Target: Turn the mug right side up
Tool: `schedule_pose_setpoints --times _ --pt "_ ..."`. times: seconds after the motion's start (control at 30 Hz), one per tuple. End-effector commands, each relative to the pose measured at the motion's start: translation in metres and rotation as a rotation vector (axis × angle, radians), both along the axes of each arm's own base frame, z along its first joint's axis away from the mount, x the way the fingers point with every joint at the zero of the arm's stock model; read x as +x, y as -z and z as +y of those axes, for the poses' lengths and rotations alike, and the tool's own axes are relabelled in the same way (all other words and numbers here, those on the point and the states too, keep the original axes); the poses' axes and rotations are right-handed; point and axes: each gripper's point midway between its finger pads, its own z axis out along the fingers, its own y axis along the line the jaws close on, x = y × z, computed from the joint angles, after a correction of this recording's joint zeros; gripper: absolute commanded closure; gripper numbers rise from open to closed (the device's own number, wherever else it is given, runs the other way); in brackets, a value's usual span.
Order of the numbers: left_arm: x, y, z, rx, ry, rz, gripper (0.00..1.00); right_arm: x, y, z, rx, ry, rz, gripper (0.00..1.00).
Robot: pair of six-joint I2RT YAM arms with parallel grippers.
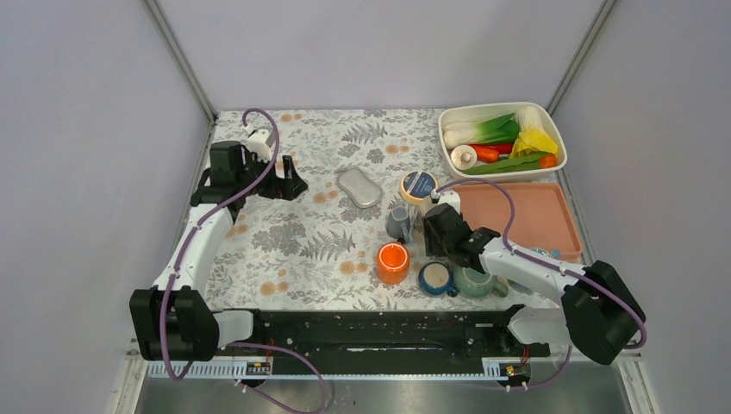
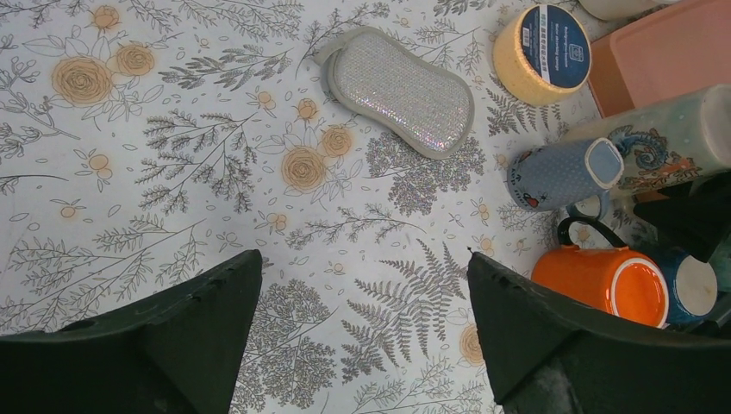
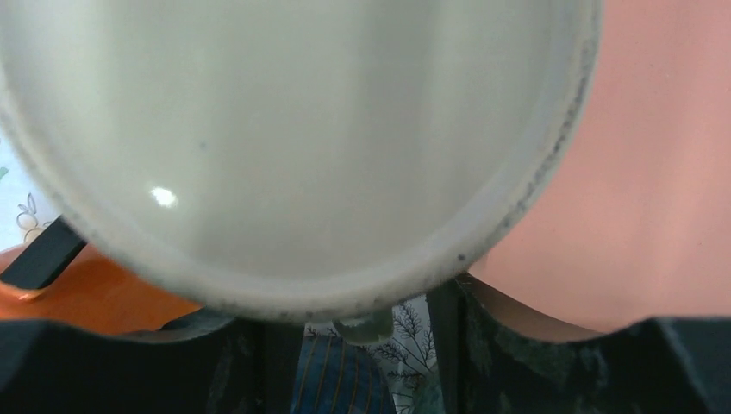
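Holding my left gripper wide open, I am gripping nothing; only the flowered tabletop is showing between its 2 fingers. That arm is reaching out over the far left corner of the tabletop, with its wrist looking across toward the right edge.

My right gripper is standing partly open. Its 2 fingers are showing as dark shapes under the base of the pale mug, which is filling that wrist's view. I cannot tell whether the pads are touching it.

The mug is standing upside down, right of the tabletop's middle and just beside the left edge of the pink tray, with a blue pattern on its wall. My right arm is stretching low from the near right corner toward it.

A blue-grey mug is standing just to its left, an orange mug is sitting closer to the near edge, and a grey sponge is lying toward the far edge.
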Motion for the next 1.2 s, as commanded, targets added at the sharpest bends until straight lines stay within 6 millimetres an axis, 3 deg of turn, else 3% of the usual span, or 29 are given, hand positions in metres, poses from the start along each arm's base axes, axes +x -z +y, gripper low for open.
schedule_pose_setpoints --times 0.0,0.07,0.2,0.37,0.47,0.6,0.77,0.93,1.03,1.17 --pt "-0.004 -0.018 -0.008 -0.028 0.030 -0.047 0.09 0.025 -0.020 0.009 0.020 0.050 -0.091 0.43" --pt "-0.004 -0.017 -0.009 -0.029 0.032 -0.044 0.10 0.027 -0.020 0.009 0.013 0.051 -0.094 0.50" --pt "-0.007 -0.019 -0.011 -0.033 0.044 -0.038 0.10 0.030 -0.022 0.013 0.014 0.043 -0.099 0.75" --pt "-0.011 -0.022 -0.017 -0.040 0.074 -0.026 0.12 0.032 -0.046 0.006 0.049 0.090 -0.161 1.00" --pt "-0.012 -0.029 -0.025 -0.047 0.095 -0.031 0.13 0.034 -0.080 0.000 0.094 0.113 -0.248 1.00" --pt "-0.014 -0.047 -0.046 -0.068 0.147 -0.055 0.14 0.032 -0.142 0.001 0.218 0.095 -0.393 1.00" --pt "-0.028 -0.086 -0.096 -0.147 0.277 -0.080 0.11 0.022 -0.218 0.009 0.440 0.042 -0.568 1.00" --pt "-0.060 -0.140 -0.158 -0.365 0.466 -0.054 0.06 0.005 -0.281 0.034 0.718 -0.075 -0.689 1.00" --pt "-0.069 -0.164 -0.183 -0.457 0.537 -0.052 0.04 -0.006 -0.307 0.048 0.836 -0.159 -0.717 1.00" --pt "-0.074 -0.167 -0.206 -0.501 0.578 0.033 0.06 -0.019 -0.331 0.062 0.953 -0.247 -0.730 1.00"
